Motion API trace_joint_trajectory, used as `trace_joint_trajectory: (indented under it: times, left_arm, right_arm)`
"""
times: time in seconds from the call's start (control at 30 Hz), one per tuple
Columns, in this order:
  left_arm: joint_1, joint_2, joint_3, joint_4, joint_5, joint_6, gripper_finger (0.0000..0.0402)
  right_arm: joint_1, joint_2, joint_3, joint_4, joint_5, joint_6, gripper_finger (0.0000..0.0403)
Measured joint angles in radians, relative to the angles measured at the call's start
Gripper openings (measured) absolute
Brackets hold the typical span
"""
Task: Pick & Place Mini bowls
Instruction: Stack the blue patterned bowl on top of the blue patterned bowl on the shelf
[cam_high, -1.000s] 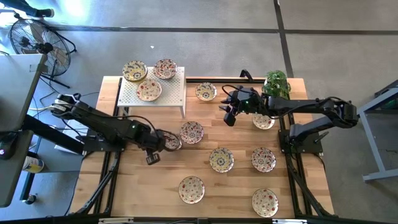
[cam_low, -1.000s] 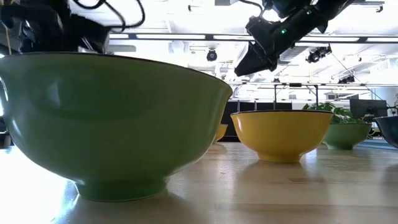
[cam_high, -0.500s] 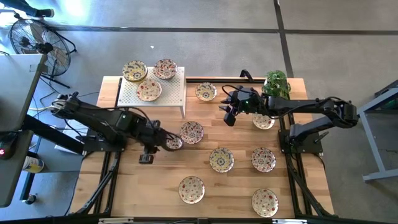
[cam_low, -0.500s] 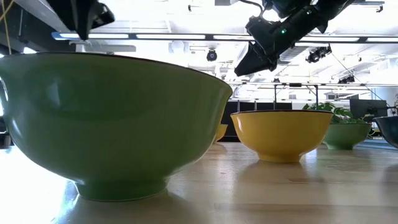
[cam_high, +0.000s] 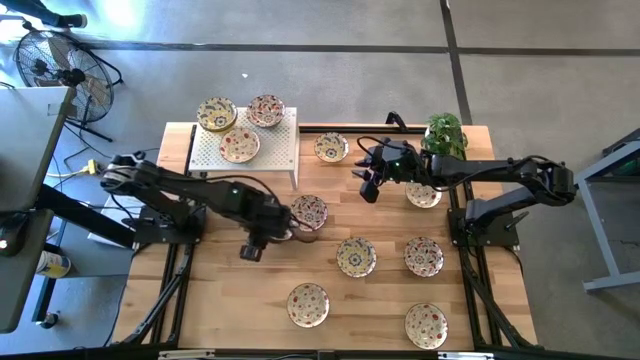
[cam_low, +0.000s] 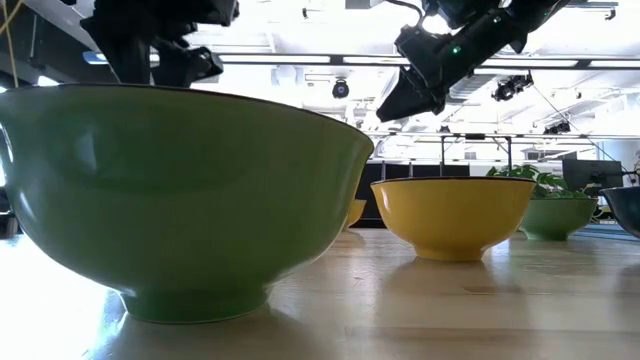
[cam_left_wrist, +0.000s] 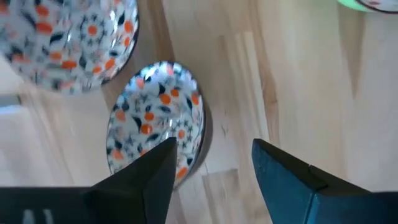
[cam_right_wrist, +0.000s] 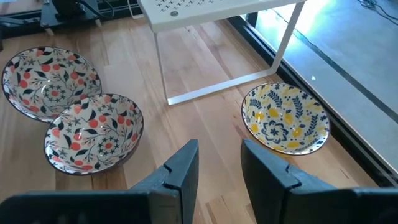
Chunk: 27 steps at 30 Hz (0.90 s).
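Left gripper (cam_high: 262, 238): left of centre in the high view, above a small red bowl (cam_left_wrist: 155, 121); its fingers stand apart in the left wrist view with nothing between them, and the bowl sits on the wood, its rim close to a neighbouring red bowl (cam_high: 308, 212).
Right gripper (cam_high: 368, 183): upper middle of the high view, raised over bare wood; fingers parted a little, holding nothing.
Bowls on the rack: three mini bowls (cam_high: 240, 126) sit on the white rack (cam_high: 281, 148) at the upper left of the table.
Bowls on the table: eight or so lie spread on the wood, among them a yellow bowl (cam_right_wrist: 285, 118) just beside the rack leg, one at the right arm (cam_high: 423, 194), and several towards the lower right of the frame.
Progress: judged early to middling; if the rack is the goal, three are placed and most remain.
Next step: probably a fresh grasp on one of the loose bowls.
Surface: pale wooden table (cam_high: 360, 300) with dark side rails.
Room: grey floor, a fan (cam_high: 55, 66) at upper left, a green plant (cam_high: 446, 133) at the table's upper right; the low view shows large green and yellow bowls close up and ceiling lights.
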Motion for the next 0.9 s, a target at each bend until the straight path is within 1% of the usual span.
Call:
trace_joint_trajectory:
  times: [0.1,0.2,0.5,0.67,0.77,0.9]
  left_arm:
    - [0.002,0.008,-0.004,-0.018,0.000,0.044,0.0205]
    - [0.012,0.025,0.000,-0.002,-0.002,0.070,0.0205]
    - [0.015,0.089,-0.002,0.003,-0.003,0.101,0.0204]
    - [0.015,0.104,-0.002,-0.001,-0.005,0.101,0.0203]
    - [0.015,0.103,-0.003,0.001,-0.024,0.093,0.0189]
    - [0.015,0.103,-0.024,0.026,-0.027,0.090,0.0153]
  right_arm:
    - [0.000,0.000,0.000,0.000,0.000,0.000,0.0108]
    - [0.000,0.000,0.000,0.000,0.000,0.000,0.0108]
    - [0.000,0.000,0.000,0.000,-0.018,0.008,0.0108]
    - [0.000,0.000,0.000,0.000,-0.018,0.008,0.0108]
    - [0.000,0.000,0.000,0.000,-0.019,0.008,0.0108]
    - [0.000,0.000,0.000,-0.006,-0.029,0.008,0.0108]
